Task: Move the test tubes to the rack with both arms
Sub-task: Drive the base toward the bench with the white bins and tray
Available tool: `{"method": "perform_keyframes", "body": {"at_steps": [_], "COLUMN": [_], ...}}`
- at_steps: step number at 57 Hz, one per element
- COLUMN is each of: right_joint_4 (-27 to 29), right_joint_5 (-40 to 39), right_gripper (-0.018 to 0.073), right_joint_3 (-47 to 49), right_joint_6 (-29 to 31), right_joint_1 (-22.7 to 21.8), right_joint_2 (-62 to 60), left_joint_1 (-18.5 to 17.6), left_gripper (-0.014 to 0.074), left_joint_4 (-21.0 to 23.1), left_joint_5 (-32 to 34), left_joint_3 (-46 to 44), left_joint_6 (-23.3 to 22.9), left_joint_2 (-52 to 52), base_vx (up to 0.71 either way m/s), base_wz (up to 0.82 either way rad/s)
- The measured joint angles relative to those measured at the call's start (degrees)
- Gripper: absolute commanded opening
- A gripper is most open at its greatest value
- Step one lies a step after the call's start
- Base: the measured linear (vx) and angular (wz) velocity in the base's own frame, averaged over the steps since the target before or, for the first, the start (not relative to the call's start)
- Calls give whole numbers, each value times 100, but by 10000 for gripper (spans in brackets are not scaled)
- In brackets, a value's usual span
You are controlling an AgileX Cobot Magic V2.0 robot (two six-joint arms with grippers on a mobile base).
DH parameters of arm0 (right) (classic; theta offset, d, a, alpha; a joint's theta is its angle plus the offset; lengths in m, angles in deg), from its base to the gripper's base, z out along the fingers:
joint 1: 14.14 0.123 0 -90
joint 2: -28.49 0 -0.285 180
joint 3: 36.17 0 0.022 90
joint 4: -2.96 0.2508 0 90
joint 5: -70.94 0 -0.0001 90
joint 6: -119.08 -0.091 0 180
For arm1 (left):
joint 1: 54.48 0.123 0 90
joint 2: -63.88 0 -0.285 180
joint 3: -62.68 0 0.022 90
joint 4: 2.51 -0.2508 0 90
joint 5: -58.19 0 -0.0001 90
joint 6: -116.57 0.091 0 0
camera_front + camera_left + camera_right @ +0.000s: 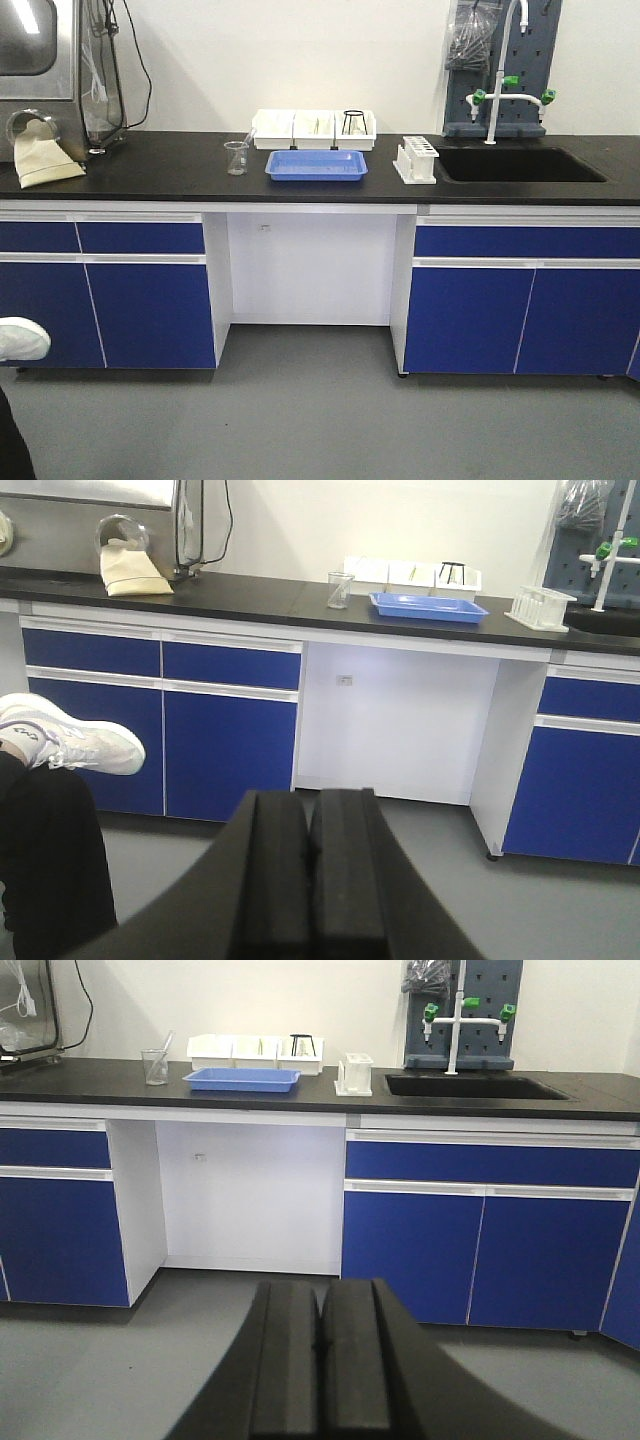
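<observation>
Rack (355, 1074) well ahead of R pincer (320, 1305)

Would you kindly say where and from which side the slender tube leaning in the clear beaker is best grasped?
Take the slender clear glass tube by its exposed upper end, probably from above: it leans rightward out of the clear glass beaker, which shields the rest.

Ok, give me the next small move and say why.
Probably drive forward toward the counter. The rack sits on it beside the sink, far across the floor, and the left tool and right tool are shut, holding nothing.
</observation>
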Motion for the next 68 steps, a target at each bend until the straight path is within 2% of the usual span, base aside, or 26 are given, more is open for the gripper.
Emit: {"method": "perform_keyframes", "body": {"at_steps": [68], "right_joint_4": [0], "right_joint_5": [0], "right_gripper": [-8], "right_joint_3": [0], "right_joint_6": [0], "right_joint_1": [0], "right_joint_2": [0], "left_joint_1": [0], "left_gripper": [-4], "left_joint_4": [0], "left_joint_5": [0], "left_joint_3": [0], "left_joint_6": [0], "left_joint_2": [0], "base_vx": [5], "base_wz": [-3]}}
